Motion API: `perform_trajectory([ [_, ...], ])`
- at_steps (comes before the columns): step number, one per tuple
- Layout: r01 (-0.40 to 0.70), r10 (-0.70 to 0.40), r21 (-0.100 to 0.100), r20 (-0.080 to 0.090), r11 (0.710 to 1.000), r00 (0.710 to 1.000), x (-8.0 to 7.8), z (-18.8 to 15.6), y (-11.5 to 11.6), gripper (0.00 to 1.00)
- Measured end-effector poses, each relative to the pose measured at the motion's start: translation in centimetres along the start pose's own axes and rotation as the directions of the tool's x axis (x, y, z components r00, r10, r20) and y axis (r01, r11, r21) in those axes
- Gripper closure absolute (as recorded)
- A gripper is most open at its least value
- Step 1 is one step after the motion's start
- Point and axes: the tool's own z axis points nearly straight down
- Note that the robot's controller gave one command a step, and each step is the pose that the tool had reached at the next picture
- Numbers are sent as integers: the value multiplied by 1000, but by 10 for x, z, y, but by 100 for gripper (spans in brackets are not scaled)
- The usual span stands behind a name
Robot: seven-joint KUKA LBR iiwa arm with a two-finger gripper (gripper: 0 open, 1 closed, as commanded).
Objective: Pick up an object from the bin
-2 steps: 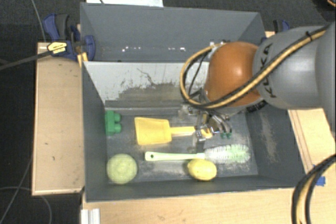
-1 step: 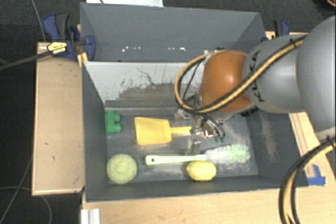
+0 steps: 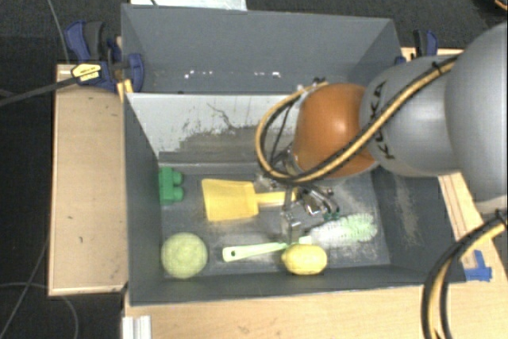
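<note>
My gripper [image 3: 298,217] hangs low in the bin's front right part, under the arm's orange cover. It is just above a pale green brush [image 3: 317,238] that lies across the floor, handle to the left and bristles to the right. A yellow lemon-shaped thing [image 3: 305,259] sits right in front of the gripper, against the brush. A yellow scoop [image 3: 229,199] lies flat just left of the gripper, its handle reaching under it. I see nothing held.
A pale green ball [image 3: 184,255] rests in the front left corner. A small green block [image 3: 170,185] stands by the left wall. The arm and its cables cover the bin's right side.
</note>
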Motion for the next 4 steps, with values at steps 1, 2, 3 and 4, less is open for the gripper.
perform_trajectory([
  [1, -139, 139, -1, 14, 990, 990, -8, 0, -18, 0],
  [2, -23, 23, -1, 2, 1000, 1000, -1, 0, -2, 100],
  [3, -24, 24, -2, 2, 1000, 1000, -1, 0, -2, 100],
  [4, -26, 26, -2, 6, 1000, 1000, -2, -6, -2, 100],
])
